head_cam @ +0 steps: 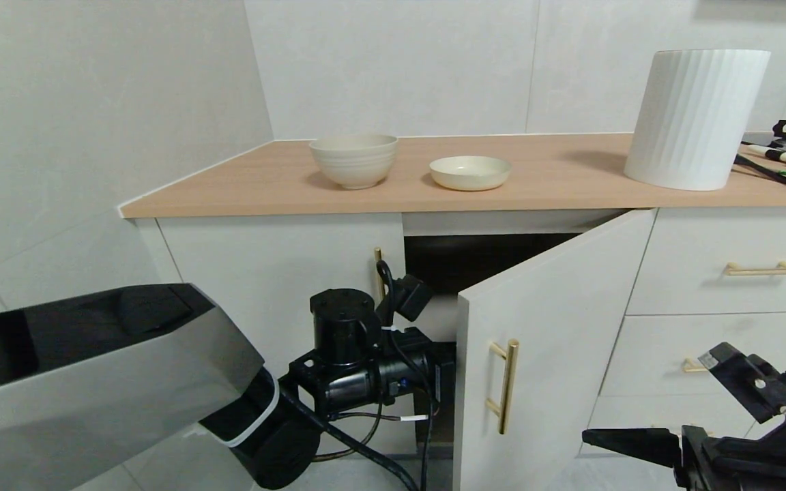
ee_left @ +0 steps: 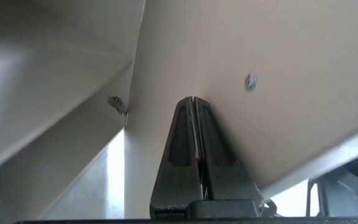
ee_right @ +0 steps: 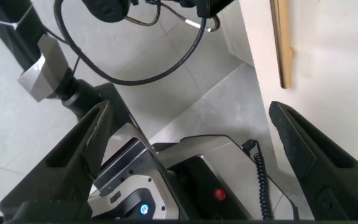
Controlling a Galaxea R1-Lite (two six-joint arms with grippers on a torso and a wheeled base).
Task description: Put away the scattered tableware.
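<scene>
A kitchen cabinet stands under a wooden counter (head_cam: 557, 179). The left gripper (ee_left: 193, 99) sits low in the cabinet's opening, its two fingers pressed flat together with nothing between them. Their tips appear to touch the pale inner face of the open cabinet door (head_cam: 550, 327), close to a small screw (ee_left: 250, 81). High above this gripper and well apart from it, a cream bowl (head_cam: 353, 160) and a shallow dish (head_cam: 470, 172) rest side by side on the counter, not touching. The right gripper (ee_right: 188, 112) hangs low on the other side of the door, its fingers spread wide and holding nothing. The door's outer face and its gold handle (ee_right: 281, 43) are just beside it. Above the right gripper, a white ribbed cylinder (head_cam: 696, 117) stands upright on the counter, with utensils (head_cam: 785, 160) lying beyond it.
</scene>
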